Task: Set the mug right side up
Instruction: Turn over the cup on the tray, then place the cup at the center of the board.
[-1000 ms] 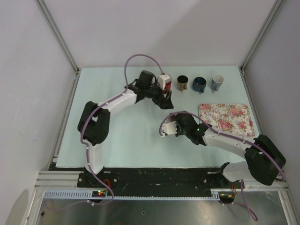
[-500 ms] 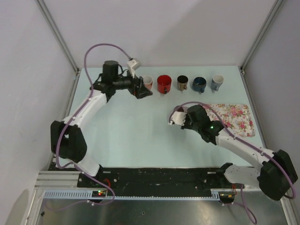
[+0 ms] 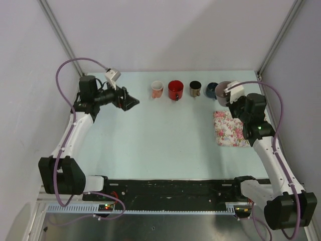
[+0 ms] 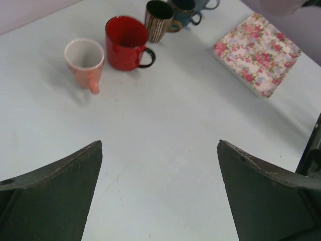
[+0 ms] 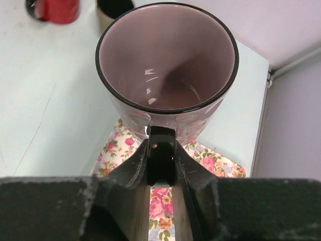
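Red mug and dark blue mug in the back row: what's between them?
Only the brown striped mug, upright, shown in the top view and the left wrist view.

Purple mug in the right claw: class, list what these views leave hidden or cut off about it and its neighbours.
- Right wrist view: the purple mug hides its own base, so its height over the floral mat is unclear; the right claw covers much of its handle.
- Top view: it covers part of the dark blue mug.
- Left wrist view: the top edge cuts that mug off.
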Available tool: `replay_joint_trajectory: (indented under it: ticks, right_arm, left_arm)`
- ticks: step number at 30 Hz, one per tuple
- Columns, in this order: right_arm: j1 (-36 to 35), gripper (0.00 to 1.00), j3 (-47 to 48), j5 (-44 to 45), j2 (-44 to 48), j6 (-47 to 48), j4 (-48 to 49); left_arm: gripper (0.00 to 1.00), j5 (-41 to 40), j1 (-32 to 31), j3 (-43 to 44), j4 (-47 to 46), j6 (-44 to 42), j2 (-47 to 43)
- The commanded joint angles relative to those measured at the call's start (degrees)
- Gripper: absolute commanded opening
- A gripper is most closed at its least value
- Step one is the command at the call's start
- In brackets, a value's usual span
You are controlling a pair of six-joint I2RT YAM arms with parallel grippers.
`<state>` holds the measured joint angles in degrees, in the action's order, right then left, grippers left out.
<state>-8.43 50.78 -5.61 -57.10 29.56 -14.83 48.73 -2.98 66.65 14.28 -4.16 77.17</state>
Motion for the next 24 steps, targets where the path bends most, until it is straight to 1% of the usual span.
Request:
replay_joint_trajectory:
  ticks: [1, 7, 11, 16, 24]
  right_arm:
    - [7.4, 0.0, 4.0, -4.6, -0.5, -9.5, 10.8]
    - [20.3, 0.0, 4.1, -10.0, -3.9, -18.6, 20.0]
    - [25.8, 0.0, 4.7, -11.2, -8.0, -21.8, 23.7]
    - [28.2, 0.0, 7.0, -8.3, -14.6, -22.9, 25.2]
    - [29.0, 0.0, 13.8, -3.7, -28.1, -24.6, 24.1]
  left_arm:
    - [1.0, 2.0, 5.0, -4.6, -0.4, -2.0, -4.6]
    - [1.0, 4.5, 11.4, -11.3, -0.4, -3.6, -10.2]
    - [1.0, 6.4, 14.0, -15.7, -0.4, -5.9, -13.6]
    - [1.0, 7.7, 15.4, -18.4, 0.7, -8.0, -15.6]
    - [1.0, 9.0, 16.9, -18.1, 4.0, -11.3, -16.0]
